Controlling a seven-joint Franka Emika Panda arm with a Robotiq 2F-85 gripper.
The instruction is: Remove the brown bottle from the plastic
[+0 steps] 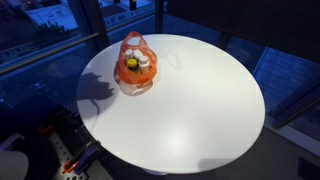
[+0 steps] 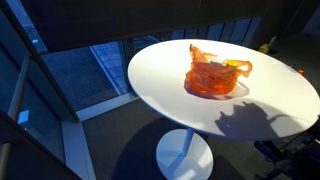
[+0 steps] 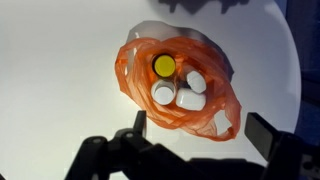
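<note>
An orange plastic bag [image 3: 180, 100] lies on a round white table [image 3: 60, 90]; it shows in both exterior views [image 1: 136, 70] [image 2: 212, 74]. Inside stand a brownish bottle with a yellow cap [image 3: 163, 66] and three white-capped bottles [image 3: 184, 90]. The yellow cap also shows in an exterior view [image 1: 131, 64]. In the wrist view my gripper [image 3: 203, 130] is open and empty, hanging above the bag's near edge with its fingers spread either side of a bag handle. The gripper itself is out of both exterior views; only its shadow falls on the table.
The table [image 1: 200, 110] stands on a white pedestal [image 2: 182, 155] beside dark glass walls [image 2: 60, 70]. Its edge curves close to the bag on one side [image 1: 85, 75]. Dark equipment with orange parts sits below the table [image 1: 70, 155].
</note>
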